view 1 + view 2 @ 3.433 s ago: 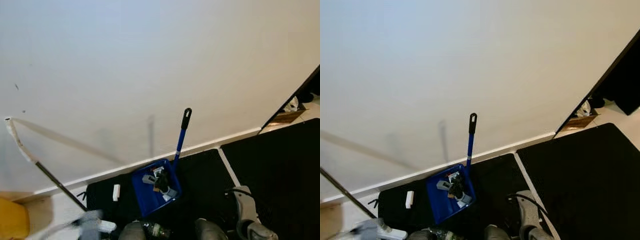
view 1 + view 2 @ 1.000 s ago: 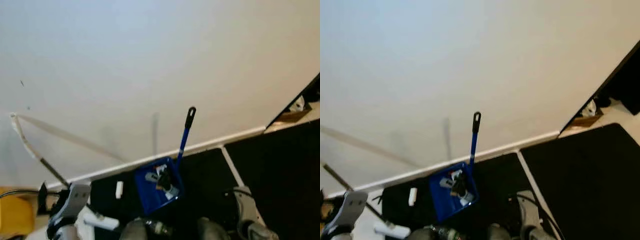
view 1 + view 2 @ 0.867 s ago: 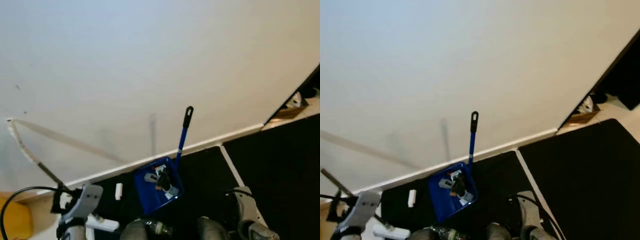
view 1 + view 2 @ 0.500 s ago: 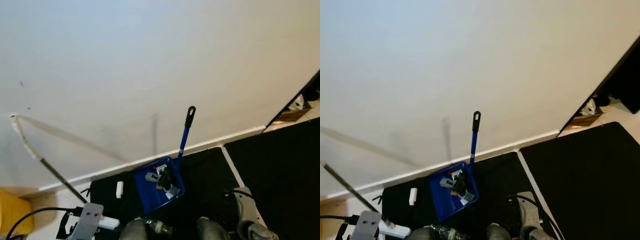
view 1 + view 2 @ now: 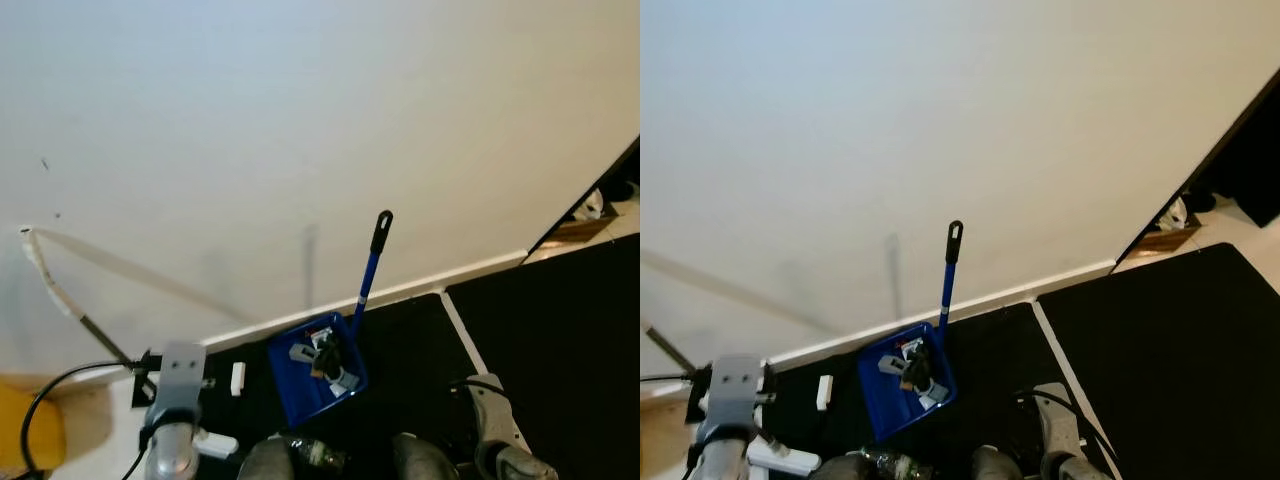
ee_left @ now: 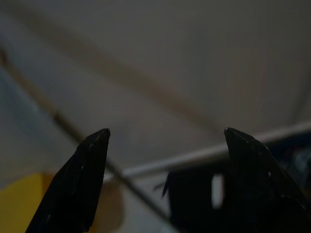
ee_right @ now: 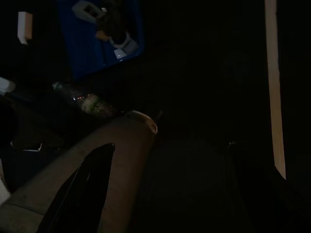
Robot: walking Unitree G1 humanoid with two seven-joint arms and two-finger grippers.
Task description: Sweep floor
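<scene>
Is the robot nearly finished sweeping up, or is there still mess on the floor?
Some is done: the blue dustpan by the wall already holds bits of rubbish. In hand: the left gripper, fingers open, is raised near the broom handle leaning on the wall, but holds nothing. Left to do: a small white piece and a bottle lie on the black mat. The right gripper hangs idle.

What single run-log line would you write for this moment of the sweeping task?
left gripper: open, raised toward leaning broom handle | right gripper: open, idle low | blue dustpan: on black mat, holds debris
</scene>
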